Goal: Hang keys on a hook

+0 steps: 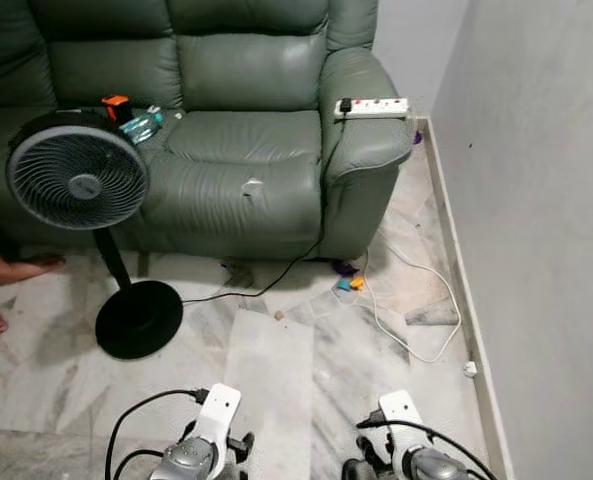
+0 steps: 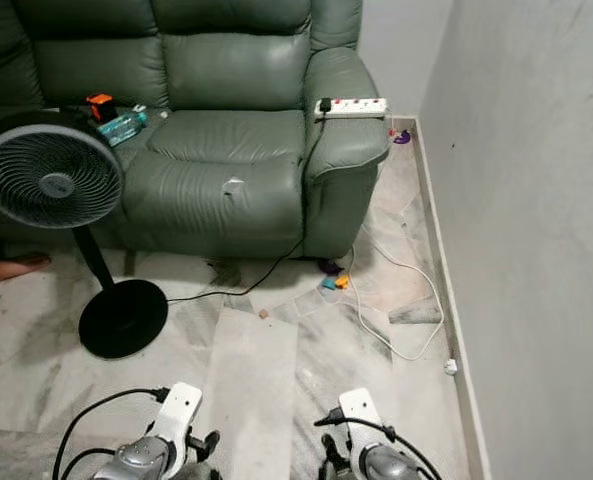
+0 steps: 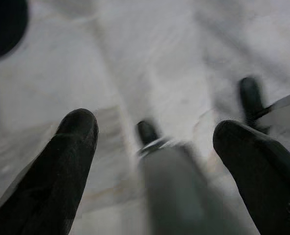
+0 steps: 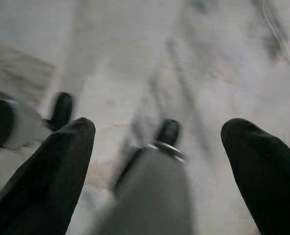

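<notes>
Both arms hang low at the bottom edge of the eye views, the left arm (image 1: pixel 204 440) and the right arm (image 1: pixel 408 445). In the left wrist view my left gripper (image 3: pixel 154 128) is open above the marble floor, nothing between its fingers (image 3: pixel 71 147). In the right wrist view my right gripper (image 4: pixel 157 128) is open too, its fingers (image 4: pixel 61 161) wide apart and empty. Small orange, teal and purple items (image 1: pixel 347 281) lie on the floor by the sofa's front corner; they are too small to tell what they are.
A green leather sofa (image 1: pixel 246 150) stands ahead, with a white power strip (image 1: pixel 372 106) on its armrest. A black standing fan (image 1: pixel 76 178) is at the left, and a person's bare feet (image 1: pixel 6 275) beside it. Cables (image 1: pixel 416 300) trail on the floor. A wall (image 1: pixel 546 220) runs along the right.
</notes>
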Available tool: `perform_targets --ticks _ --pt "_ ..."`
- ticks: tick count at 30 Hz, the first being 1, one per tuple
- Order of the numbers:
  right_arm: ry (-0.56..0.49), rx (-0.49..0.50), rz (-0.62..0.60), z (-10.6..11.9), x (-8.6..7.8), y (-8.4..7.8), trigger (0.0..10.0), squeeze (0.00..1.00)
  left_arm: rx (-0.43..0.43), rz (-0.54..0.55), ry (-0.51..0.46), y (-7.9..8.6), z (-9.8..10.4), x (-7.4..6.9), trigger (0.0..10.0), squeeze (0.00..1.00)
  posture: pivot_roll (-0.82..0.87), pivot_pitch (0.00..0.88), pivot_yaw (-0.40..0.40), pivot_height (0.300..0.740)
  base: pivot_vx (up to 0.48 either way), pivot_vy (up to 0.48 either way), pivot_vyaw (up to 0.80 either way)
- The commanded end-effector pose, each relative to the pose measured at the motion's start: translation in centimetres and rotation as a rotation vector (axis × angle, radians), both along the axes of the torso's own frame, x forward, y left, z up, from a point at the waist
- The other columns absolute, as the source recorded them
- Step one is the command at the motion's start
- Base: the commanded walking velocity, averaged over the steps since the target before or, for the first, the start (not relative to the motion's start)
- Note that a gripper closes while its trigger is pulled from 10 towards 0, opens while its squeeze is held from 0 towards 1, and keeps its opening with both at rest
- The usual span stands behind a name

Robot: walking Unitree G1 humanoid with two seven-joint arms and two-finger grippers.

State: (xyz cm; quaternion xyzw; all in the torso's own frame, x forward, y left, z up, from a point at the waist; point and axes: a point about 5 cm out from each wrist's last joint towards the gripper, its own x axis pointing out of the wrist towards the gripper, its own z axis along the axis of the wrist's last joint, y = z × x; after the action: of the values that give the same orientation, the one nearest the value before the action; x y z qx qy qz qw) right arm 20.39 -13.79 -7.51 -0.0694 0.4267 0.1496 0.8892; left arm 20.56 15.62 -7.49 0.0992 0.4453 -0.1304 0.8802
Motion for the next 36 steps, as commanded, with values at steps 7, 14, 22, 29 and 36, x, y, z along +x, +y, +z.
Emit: perform_targets --ticks 7,14,22,29,36 --pt "0.017 -0.002 -0.001 -0.24 -0.42 -0.13 10.0 0.0 0.011 0.01 0.023 0.23 -0.32 -0.55 10.0 0.0 -0.04 0.174 0.019 0.74 0.0 0.48 0.0" --pt "0.018 -0.002 0.0 -0.25 -0.44 -0.14 10.0 0.0 0.013 0.008 0.027 0.21 -0.39 -0.69 10.0 0.0 -0.04 0.176 0.018 0.74 0.0 0.48 0.0" --pt "0.018 -0.004 0.001 -0.26 -0.47 -0.21 10.0 0.0 0.012 0.009 0.033 0.08 -0.47 -0.81 10.0 0.0 -0.05 0.178 0.016 0.74 0.0 0.48 0.0" --pt "0.017 -0.006 0.004 -0.25 -0.44 -0.19 10.0 0.0 0.001 -0.003 0.014 -0.03 -0.33 -0.62 10.0 0.0 -0.05 0.179 0.014 0.74 0.0 0.216 0.0" --pt "0.015 -0.008 0.006 -0.21 -0.36 -0.16 10.0 0.0 -0.011 -0.009 0.014 -0.1 -0.28 -0.55 10.0 0.0 -0.05 0.18 0.013 0.74 0.0 0.0 0.0"
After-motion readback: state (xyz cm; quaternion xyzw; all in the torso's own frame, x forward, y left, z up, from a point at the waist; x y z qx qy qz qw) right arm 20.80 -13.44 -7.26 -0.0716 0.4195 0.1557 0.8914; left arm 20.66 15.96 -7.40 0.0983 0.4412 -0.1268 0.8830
